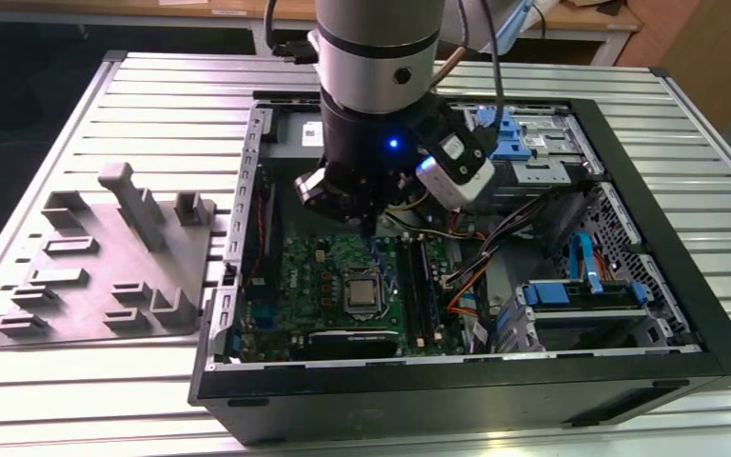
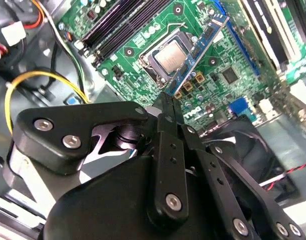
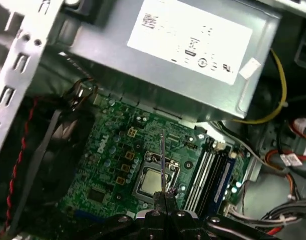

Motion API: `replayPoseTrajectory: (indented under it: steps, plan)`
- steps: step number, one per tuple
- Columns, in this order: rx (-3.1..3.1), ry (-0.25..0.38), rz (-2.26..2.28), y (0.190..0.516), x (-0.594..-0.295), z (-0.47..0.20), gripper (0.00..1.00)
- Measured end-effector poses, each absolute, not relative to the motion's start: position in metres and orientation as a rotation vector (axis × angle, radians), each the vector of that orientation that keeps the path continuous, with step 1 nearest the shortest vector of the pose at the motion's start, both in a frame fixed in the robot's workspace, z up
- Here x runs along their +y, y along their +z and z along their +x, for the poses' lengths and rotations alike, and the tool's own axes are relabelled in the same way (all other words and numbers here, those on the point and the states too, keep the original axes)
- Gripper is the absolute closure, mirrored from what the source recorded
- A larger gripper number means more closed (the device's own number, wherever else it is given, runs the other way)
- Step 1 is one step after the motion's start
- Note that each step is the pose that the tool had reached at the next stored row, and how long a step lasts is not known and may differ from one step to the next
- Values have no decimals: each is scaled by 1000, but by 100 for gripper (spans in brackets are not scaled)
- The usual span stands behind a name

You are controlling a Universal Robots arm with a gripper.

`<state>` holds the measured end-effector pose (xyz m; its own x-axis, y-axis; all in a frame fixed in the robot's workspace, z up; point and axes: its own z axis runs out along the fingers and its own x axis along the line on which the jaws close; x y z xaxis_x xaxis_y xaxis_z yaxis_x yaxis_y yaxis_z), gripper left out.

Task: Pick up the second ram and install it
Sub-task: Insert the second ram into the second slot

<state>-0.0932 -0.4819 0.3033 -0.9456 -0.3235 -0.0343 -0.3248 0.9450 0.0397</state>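
Note:
My gripper [image 1: 365,225] hangs inside the open computer case [image 1: 670,238], above the far part of the green motherboard [image 1: 308,286]. Its black fingers [image 2: 169,130] are shut on the second ram [image 2: 203,47], a slim blue-green stick that juts out from the fingertips. In the first wrist view the second ram [image 3: 163,160] appears edge-on as a thin line, held by the gripper [image 3: 164,196] over the processor [image 3: 155,181]. The stick is off the board and lined up over the processor [image 2: 170,56], beside the long black memory slots [image 2: 115,25], not in them.
A grey parts fixture [image 1: 99,267] lies on the slatted table at the exterior view's left. Inside the case are the metal power supply [image 3: 193,45], a black fan [image 2: 245,145], loose cables [image 1: 467,276] and drive bays [image 1: 582,295] at the exterior view's right.

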Motion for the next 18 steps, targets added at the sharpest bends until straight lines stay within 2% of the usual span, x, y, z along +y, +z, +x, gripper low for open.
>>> replayPoseTrajectory:
  steps: [18]
  plan:
    - [3107,62,-40,300,-482,-93,89]
